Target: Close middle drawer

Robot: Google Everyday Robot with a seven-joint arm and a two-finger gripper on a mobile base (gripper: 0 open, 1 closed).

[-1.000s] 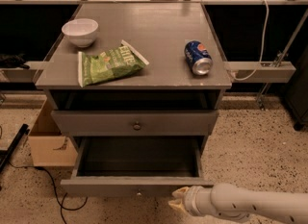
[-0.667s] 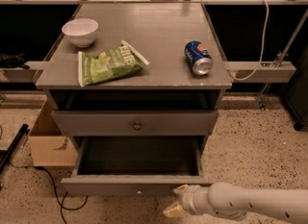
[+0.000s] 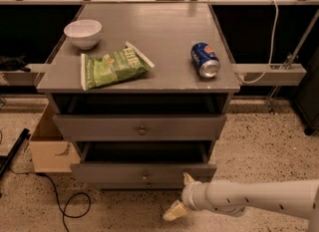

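The middle drawer is the second grey front from the top, with a small round knob. It stands partly pulled out, and its dark inside shows above the front. My gripper is low at the drawer's right front. Its fingers are spread open and hold nothing. The upper fingertip touches the lower edge of the drawer front, and the lower fingertip hangs over the floor. The uppermost drawer sits above it. The lowest drawer is hidden beneath the open one.
On the cabinet top are a white bowl, a green chip bag and a blue can on its side. A cardboard box and a black cable lie at the left. Speckled floor lies to the right.
The middle drawer has slid inward toward the cabinet. My gripper has moved forward with it, staying against the drawer front.
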